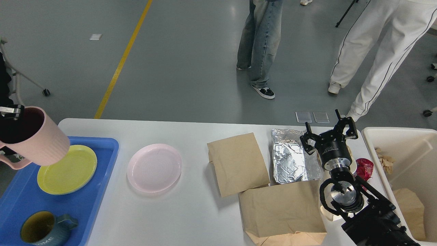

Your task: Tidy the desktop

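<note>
Mug (32, 140) is hanging tilted over the blue tray (102, 177) at the desktop's (191, 212) left end, left gripper (10, 112) clamping its rim for stowing, right gripper (329, 131) idling spread beside the foil (290, 160).

Left tool (10, 112) at far left edge, gripping rim of pink ribbed mug (34, 141), mug tilted, lifted above blue tray (102, 160). Yellow plate (68, 171) and blue-grey mug (46, 230) in tray below it. Right tool (329, 131) fingers spread, over white bench (191, 212); foil sheet (290, 160) just left, paper bags (239, 164) beyond, cream bin (403, 143) to right.
</note>
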